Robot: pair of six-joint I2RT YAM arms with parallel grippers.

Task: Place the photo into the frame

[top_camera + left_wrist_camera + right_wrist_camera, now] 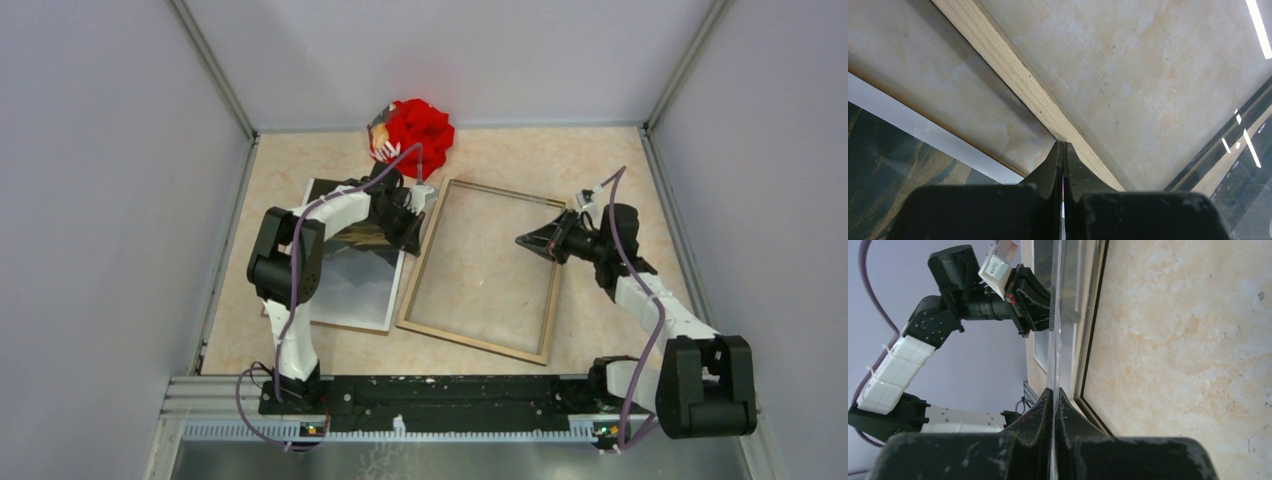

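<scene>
Left pincer (1064, 145) and right pincer (1053, 390) clamp one pane (1053, 340); one frame (472, 342), one photo (360, 290).

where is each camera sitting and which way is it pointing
top external: above and behind the bases, looking down on the table; left arm, right arm, the frame, the photo show.
left wrist: on the left gripper, looking past its shut jaws at the frame's wood rail.
right wrist: on the right gripper, jaws shut on a clear sheet, facing the left arm.
shared: right wrist and top both show the left arm.
</scene>
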